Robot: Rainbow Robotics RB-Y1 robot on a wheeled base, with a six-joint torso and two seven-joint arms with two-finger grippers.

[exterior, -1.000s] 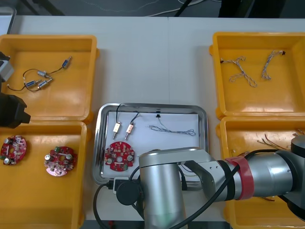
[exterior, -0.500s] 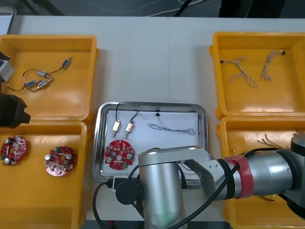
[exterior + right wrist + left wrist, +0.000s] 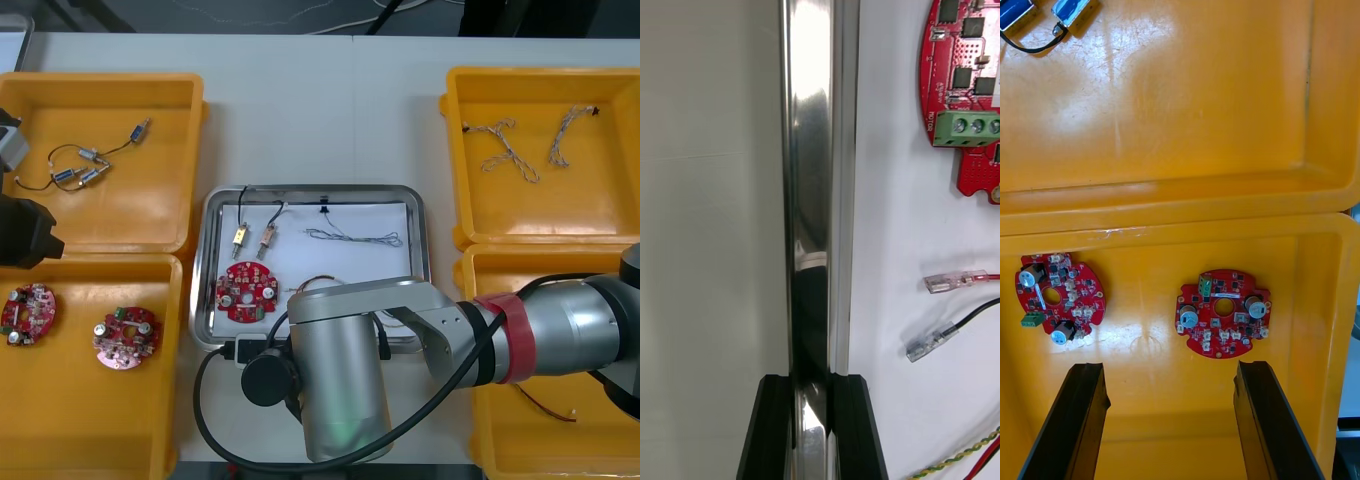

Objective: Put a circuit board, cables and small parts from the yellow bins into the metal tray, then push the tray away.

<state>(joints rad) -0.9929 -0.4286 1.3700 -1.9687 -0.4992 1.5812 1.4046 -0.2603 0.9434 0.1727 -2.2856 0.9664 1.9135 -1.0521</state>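
The metal tray lies mid-table, white inside. It holds a round red circuit board, two small metal parts on black cable, a blue and white cable and a red and yellow cable. My right arm covers the tray's near edge. In the right wrist view my right gripper is shut on the tray's shiny rim, with the circuit board and cable ends just inside. My left gripper hangs open over two circuit boards in the near left bin.
Yellow bins flank the tray. The far left bin holds small metal parts on black cable. The far right bin holds twisted cables. The near right bin holds red and yellow cables. Bare table lies beyond the tray.
The tray and its contents have slid away from me toward the table's far side. My right arm has advanced with it. The left arm has not moved.
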